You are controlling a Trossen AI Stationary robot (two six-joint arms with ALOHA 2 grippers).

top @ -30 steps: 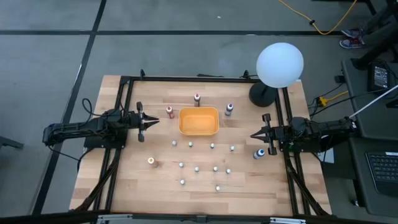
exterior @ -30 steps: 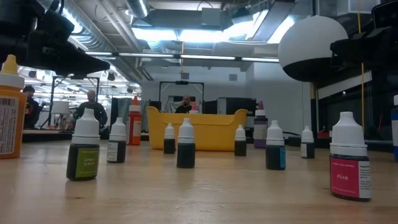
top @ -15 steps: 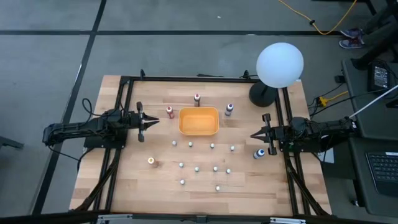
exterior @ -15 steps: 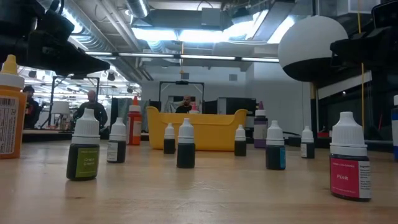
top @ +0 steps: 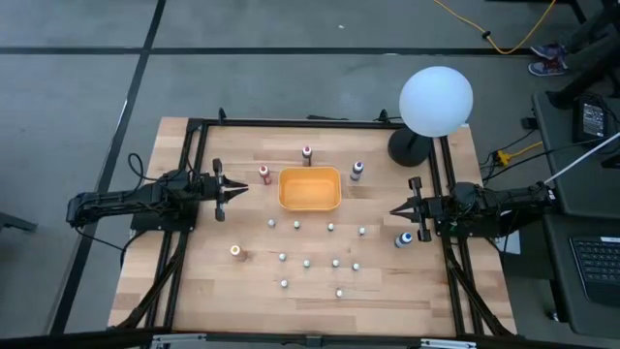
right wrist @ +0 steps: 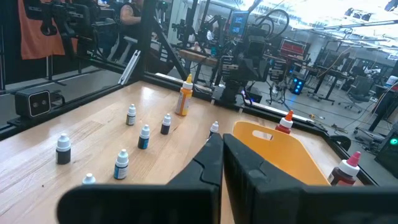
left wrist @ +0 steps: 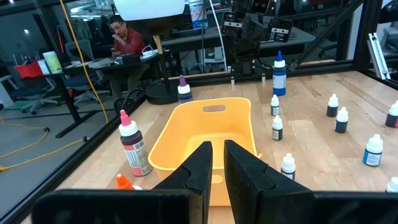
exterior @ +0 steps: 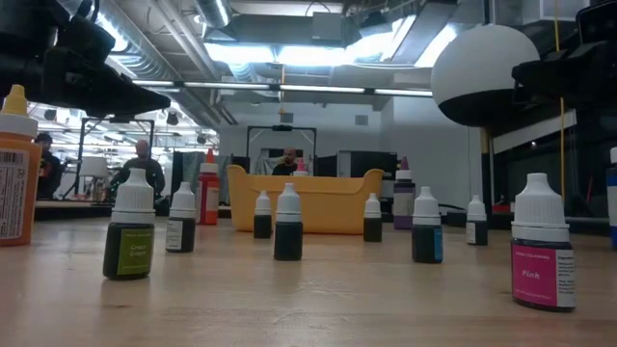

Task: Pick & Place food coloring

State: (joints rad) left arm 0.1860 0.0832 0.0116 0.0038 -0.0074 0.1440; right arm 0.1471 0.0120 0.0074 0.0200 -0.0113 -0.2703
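Low view, nearest: a white-capped pink-labelled bottle at lower right, a green-labelled bottle at lower left, and an orange bottle cut by the left edge. Behind them a loose row of small white-capped dropper bottles stands upright on the wooden table. Farther back, centre frame, the orange tray, with a red-topped bottle just left of it and a purple-topped bottle just right. People sit in the room beyond.

High view: the tray lies centre, slightly above the middle, nothing visible in it. Red-topped bottle just left of the tray, maroon-topped bottle above it, purple-topped bottle just right. Orange-topped bottle sits apart at lower left. About ten white caps are scattered below the tray.

Left gripper hangs at mid-left, pointing toward the tray, fingers nearly together, holding nothing. Right gripper at mid-right, fingers closed, empty; a blue bottle stands just below it. A white globe lamp fills the upper right.
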